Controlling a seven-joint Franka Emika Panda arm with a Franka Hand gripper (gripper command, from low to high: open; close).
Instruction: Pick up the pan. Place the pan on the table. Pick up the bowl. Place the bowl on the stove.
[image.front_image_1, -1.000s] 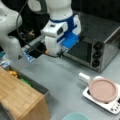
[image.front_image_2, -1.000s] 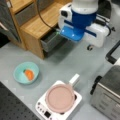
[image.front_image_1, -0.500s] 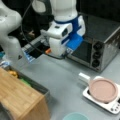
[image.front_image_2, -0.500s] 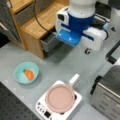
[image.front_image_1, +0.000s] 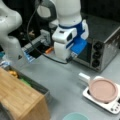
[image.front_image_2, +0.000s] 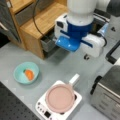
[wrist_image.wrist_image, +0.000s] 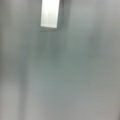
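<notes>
Drifting slightly lower-right since earlier, the gripper (image.front_image_1: 70, 58), fingers' state unclear, is hovering above the desk (image.front_image_2: 62, 65) while the stiff, likely light pan (image.front_image_2: 60, 98) is sitting on the stove (image.front_image_2: 43, 108), best grasped by its short handle (image.front_image_2: 74, 80).

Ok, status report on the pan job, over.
End effector above the table, holding nothing, state unclear. Pan on the stove, handle toward the arm. Bowl on the table. Nothing blocking the pan.
</notes>
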